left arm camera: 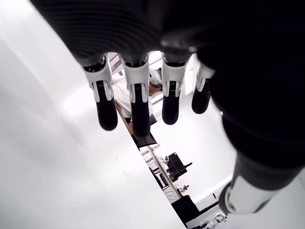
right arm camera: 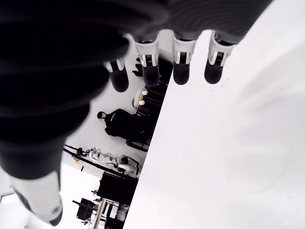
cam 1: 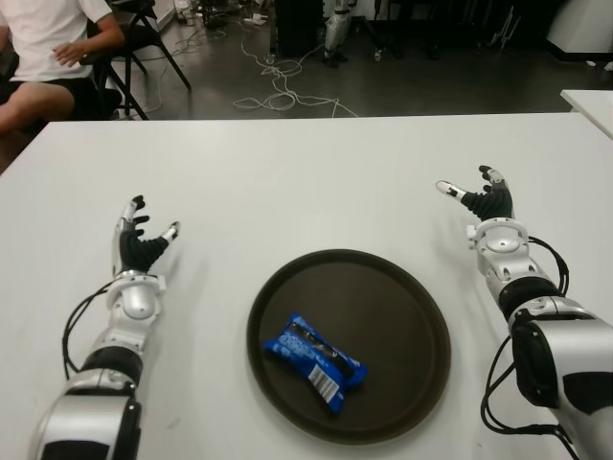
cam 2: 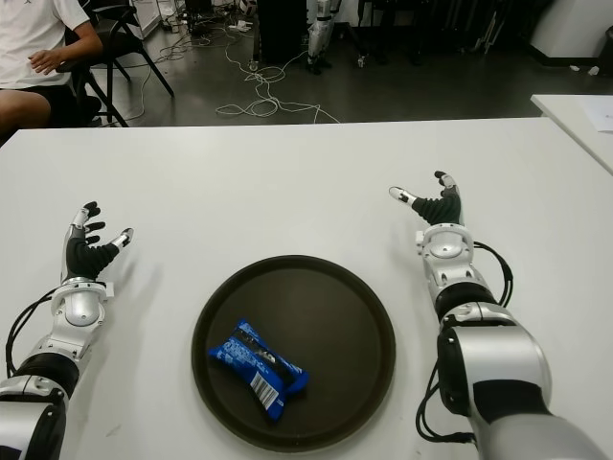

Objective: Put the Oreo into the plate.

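Blue Oreo packet [cam 1: 314, 361] lay inside the dark round plate [cam 1: 402, 297] on the white table [cam 1: 306, 182], task judged complete; left hand [cam 1: 140, 241] and right hand [cam 1: 479, 196] flanked the plate, fingers spread, holding nothing.

Plate [cam 1: 421, 297] at table [cam 1: 306, 172] centre, near front edge. Oreo pack [cam 1: 314, 361] inside plate, toward its front. Left hand [cam 1: 142, 242] left of plate, right hand [cam 1: 482, 198] right of it. Seated person [cam 1: 48, 48] behind table's far left corner.
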Controlling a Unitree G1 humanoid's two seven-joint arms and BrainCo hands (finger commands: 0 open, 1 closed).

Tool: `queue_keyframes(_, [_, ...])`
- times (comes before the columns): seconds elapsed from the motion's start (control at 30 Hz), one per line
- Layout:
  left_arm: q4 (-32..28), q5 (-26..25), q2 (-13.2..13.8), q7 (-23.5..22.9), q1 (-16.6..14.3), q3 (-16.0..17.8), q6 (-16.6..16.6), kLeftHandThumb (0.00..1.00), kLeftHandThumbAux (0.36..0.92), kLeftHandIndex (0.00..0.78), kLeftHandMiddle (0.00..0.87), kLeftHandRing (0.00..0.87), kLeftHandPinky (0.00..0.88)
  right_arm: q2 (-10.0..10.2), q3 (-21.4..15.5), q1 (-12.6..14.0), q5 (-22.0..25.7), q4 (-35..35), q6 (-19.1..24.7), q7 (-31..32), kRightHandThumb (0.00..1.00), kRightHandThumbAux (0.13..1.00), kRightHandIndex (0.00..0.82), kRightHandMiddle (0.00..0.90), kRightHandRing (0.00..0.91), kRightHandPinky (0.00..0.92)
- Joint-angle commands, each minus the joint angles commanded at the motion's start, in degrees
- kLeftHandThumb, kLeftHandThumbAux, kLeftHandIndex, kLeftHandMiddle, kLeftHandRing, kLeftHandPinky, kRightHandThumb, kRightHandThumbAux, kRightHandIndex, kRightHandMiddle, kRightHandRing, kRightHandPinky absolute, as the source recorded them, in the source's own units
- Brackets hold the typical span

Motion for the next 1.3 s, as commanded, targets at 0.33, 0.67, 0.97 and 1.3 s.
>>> queue_keyframes(0.33, [0.4,-0.05,0.21,-0.32,-0.17,-0.02,-0.69,0.282,0.717,0.088,0.159,0.185,0.209,0.23,-0.56,-0.28,-0.27,-0.09,1.18,0.38,0.0,0.706,0.038,0.036,0.032,0.023])
queue_keyframes(0.67, [0.05,0.37,0.11,0.37,-0.11,-0.28,-0.17,0.256,0.723,0.085,0.155,0.183,0.221,0.2,-0.89,-0.44,-0.28,-0.14,1.79,0.63,0.0,0.69,0.045,0.044,0.037,0.02])
queue_keyframes(0.97, [0.07,0.11,0.09,0.29,-0.16,-0.17,-0.11,0.263,0.722,0.089,0.157,0.178,0.202,0.34,-1.22,-0.65,-0.3,-0.18,2.36,0.51,0.0,0.714,0.055,0.055,0.047,0.029])
queue_keyframes(1.3, [-0.03,0.2,0.34,-0.19,-0.02,-0.33,-0.73,0.264,0.722,0.08,0.152,0.168,0.186,0.29,-1.16,-0.57,-0.47,-0.19,2.31,1.01,0.0,0.702,0.034,0.036,0.031,0.028])
